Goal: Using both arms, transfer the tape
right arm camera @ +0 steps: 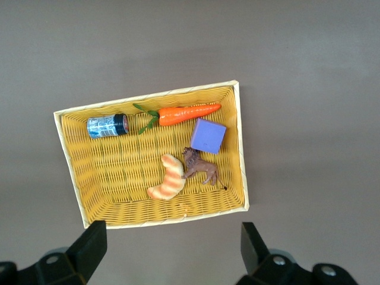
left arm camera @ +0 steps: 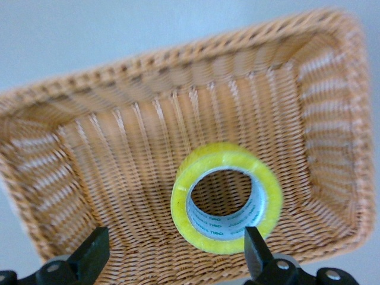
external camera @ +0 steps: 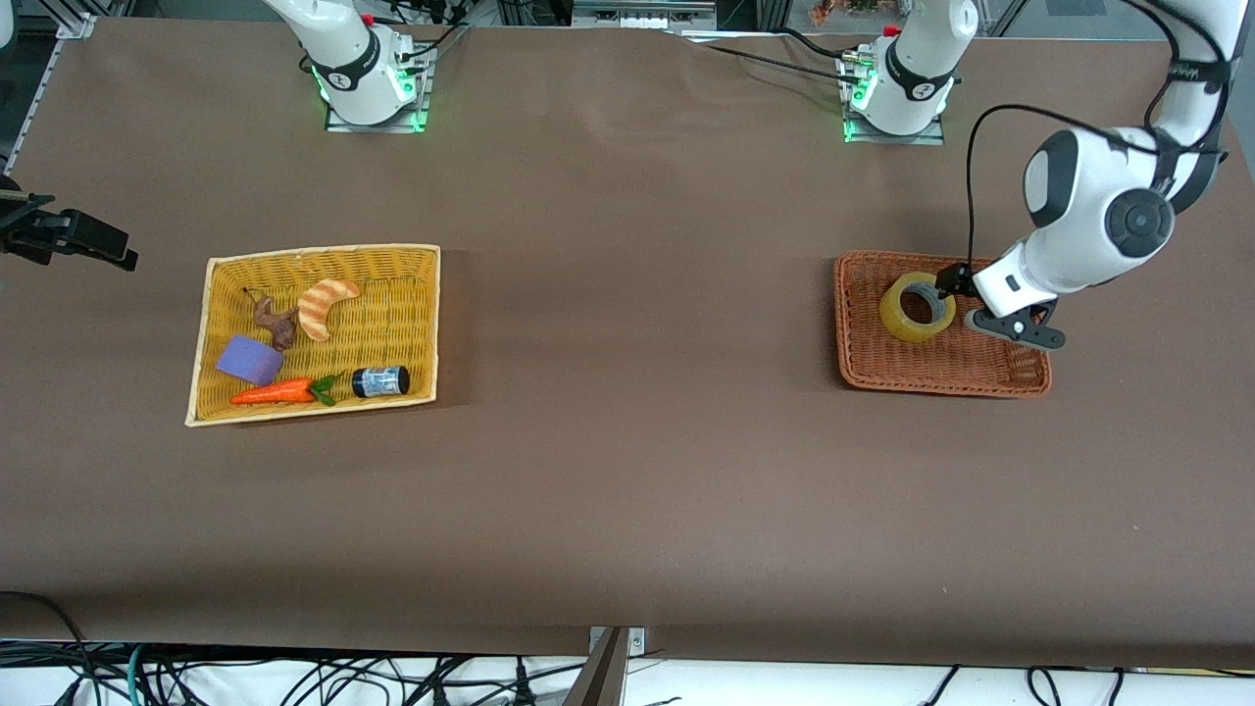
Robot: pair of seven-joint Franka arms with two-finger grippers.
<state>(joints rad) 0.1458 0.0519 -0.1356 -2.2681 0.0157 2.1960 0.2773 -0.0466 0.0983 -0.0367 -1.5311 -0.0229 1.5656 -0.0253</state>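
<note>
The tape [external camera: 917, 307], a yellowish ring with a grey core, lies tilted in the brown wicker basket [external camera: 941, 378] toward the left arm's end of the table. My left gripper [external camera: 949, 284] is above that basket, over the tape. In the left wrist view the gripper [left arm camera: 175, 256] is open; the tape [left arm camera: 227, 205] sits below one finger [left arm camera: 256, 249], not gripped, on the basket's floor [left arm camera: 119, 154]. My right gripper [external camera: 103, 245] waits in the air at the right arm's end of the table, open and empty [right arm camera: 172, 249].
A yellow wicker basket [external camera: 412, 294] toward the right arm's end holds an orange-striped croissant toy [external camera: 326, 306], a brown animal figure [external camera: 275, 319], a purple block [external camera: 250, 360], a carrot [external camera: 279, 392] and a small dark jar [external camera: 380, 380]. The right wrist view shows this basket [right arm camera: 107, 196].
</note>
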